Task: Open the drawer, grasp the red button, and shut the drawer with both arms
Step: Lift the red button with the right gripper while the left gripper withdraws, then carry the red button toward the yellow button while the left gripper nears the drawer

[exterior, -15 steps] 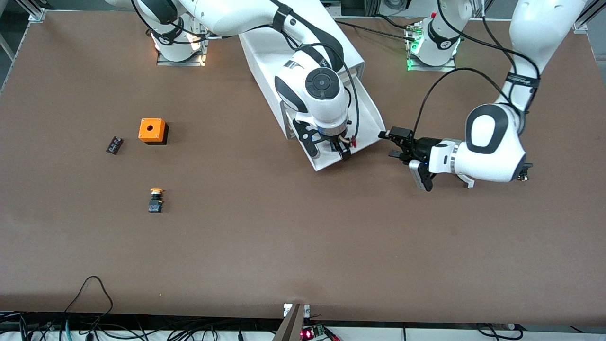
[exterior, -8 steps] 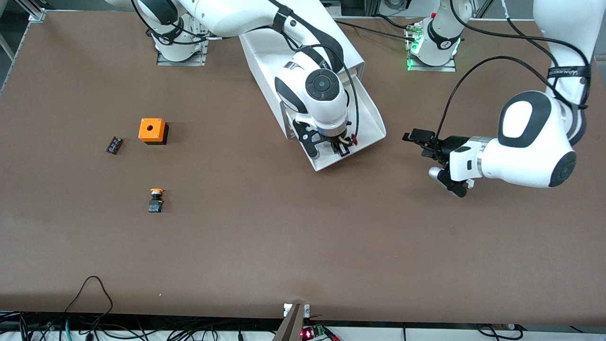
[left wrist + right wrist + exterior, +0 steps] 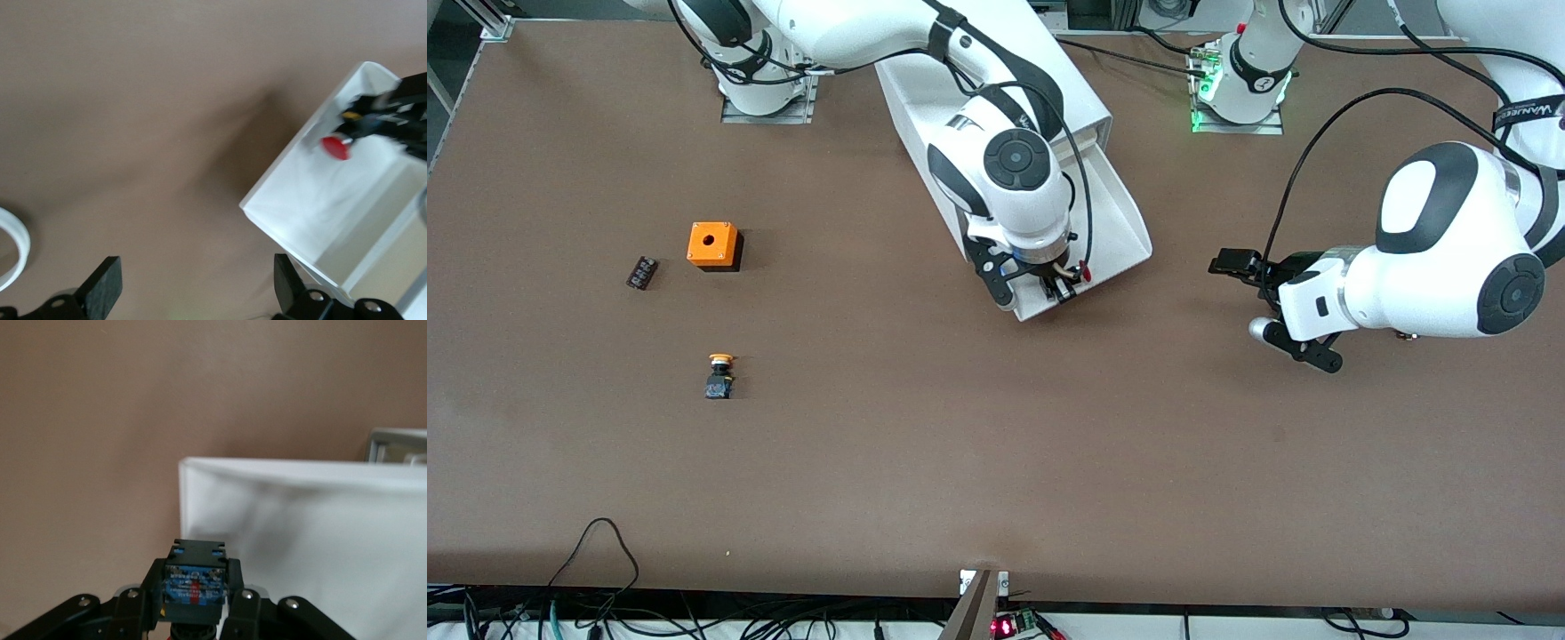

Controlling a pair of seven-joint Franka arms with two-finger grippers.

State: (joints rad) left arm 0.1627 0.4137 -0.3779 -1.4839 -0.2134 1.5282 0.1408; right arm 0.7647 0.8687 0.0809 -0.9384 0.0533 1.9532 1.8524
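Observation:
The white drawer (image 3: 1122,222) stands pulled out of the white cabinet (image 3: 1089,100). My right gripper (image 3: 1060,286) hangs over the drawer's front end, shut on the button (image 3: 1083,266), whose red cap pokes out beside the fingers. In the right wrist view the gripper (image 3: 193,587) clamps the button's black body (image 3: 194,577) with its blue label, above the drawer's front wall (image 3: 300,540). My left gripper (image 3: 1238,277) is open and empty over bare table beside the drawer, toward the left arm's end. The left wrist view shows its open gripper (image 3: 193,293), the drawer (image 3: 313,207) and the red cap (image 3: 335,147).
An orange box with a hole (image 3: 713,245), a small black part (image 3: 641,272) and a yellow-capped button (image 3: 719,376) lie toward the right arm's end of the table. Cables hang along the table's near edge.
My left arm has drawn back from the drawer's corner toward its own end of the table. My right gripper has shifted slightly toward the drawer's front edge, and has closed on the button.

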